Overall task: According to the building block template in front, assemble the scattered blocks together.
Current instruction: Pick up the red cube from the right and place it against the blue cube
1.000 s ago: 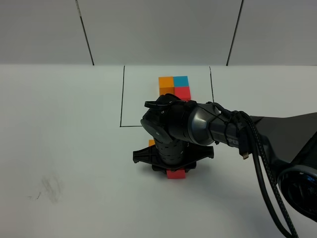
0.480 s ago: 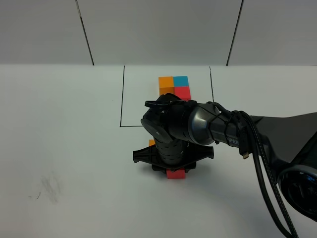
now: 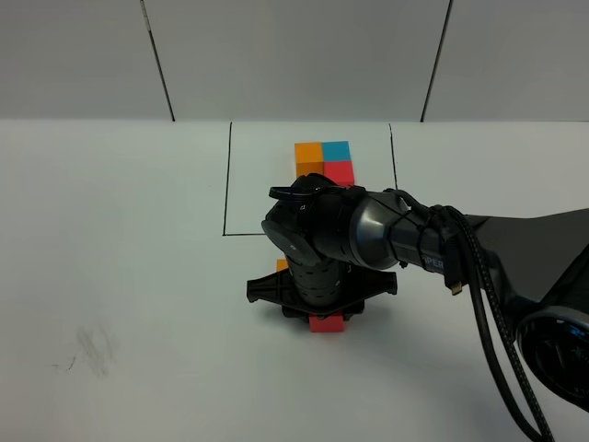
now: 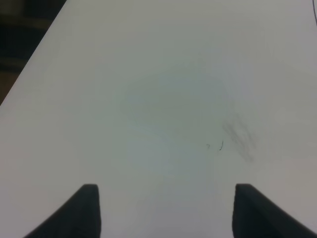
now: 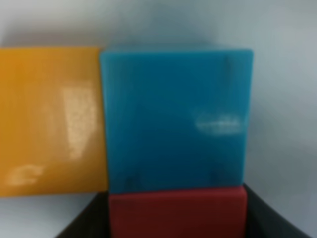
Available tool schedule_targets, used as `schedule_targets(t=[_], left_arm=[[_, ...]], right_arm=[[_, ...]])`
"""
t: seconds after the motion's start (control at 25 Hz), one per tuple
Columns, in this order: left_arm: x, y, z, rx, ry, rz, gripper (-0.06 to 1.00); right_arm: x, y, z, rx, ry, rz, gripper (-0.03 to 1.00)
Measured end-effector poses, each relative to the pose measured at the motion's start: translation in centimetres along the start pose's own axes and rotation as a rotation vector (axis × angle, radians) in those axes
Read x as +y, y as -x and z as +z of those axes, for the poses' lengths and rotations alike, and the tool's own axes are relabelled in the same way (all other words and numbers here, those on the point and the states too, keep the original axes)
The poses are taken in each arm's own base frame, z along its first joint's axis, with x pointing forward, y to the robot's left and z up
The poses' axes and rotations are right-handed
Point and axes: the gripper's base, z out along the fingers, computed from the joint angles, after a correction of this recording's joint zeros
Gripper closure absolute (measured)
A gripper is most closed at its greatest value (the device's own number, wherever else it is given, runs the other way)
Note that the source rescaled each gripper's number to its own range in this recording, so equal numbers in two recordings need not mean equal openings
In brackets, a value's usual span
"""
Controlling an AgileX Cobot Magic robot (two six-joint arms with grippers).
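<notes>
The template (image 3: pixel 325 162) sits at upper centre of the high view, inside the black frame (image 3: pixel 226 180): orange and blue side by side, red below blue.

The loose blocks lie below the frame, mostly hidden under the right gripper (image 3: pixel 319 313). In the right wrist view, the orange block (image 5: pixel 52 119) touches the blue block (image 5: pixel 176 116), and the red block (image 5: pixel 177 213) abuts the blue one between the dark jaws. This matches the template layout, so assembly appears nearly complete; release and retreat likely remain.

Right claw: appears closed on the red block. Left gripper (image 4: pixel 166 210): jaws apart, holding nothing, over bare table (image 4: pixel 163 74).
</notes>
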Motion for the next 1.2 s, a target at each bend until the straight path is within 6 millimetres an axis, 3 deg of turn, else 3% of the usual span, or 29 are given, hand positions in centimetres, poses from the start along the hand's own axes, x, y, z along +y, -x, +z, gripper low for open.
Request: schedule_targets(t=[0.32,0.76,0.96,1.2], left_arm=[[0.0,0.0,0.0,0.000,0.000,0.000,0.66],[0.0,0.0,0.0,0.000,0.000,0.000,0.66],[0.0,0.0,0.0,0.000,0.000,0.000,0.66],[0.0,0.0,0.0,0.000,0.000,0.000,0.66]], right_arm=[[0.1,-0.1,0.2,0.008,0.004,-0.009,0.63],[-0.1,0.4,-1.1,0.018,-0.044,-0.037,0.13],[-0.7,0.6,-4.2,-0.006,-0.022,-0.021,0.00],[-2.2,1.6,-9.7,-0.159,0.024,-0.028,-0.03]])
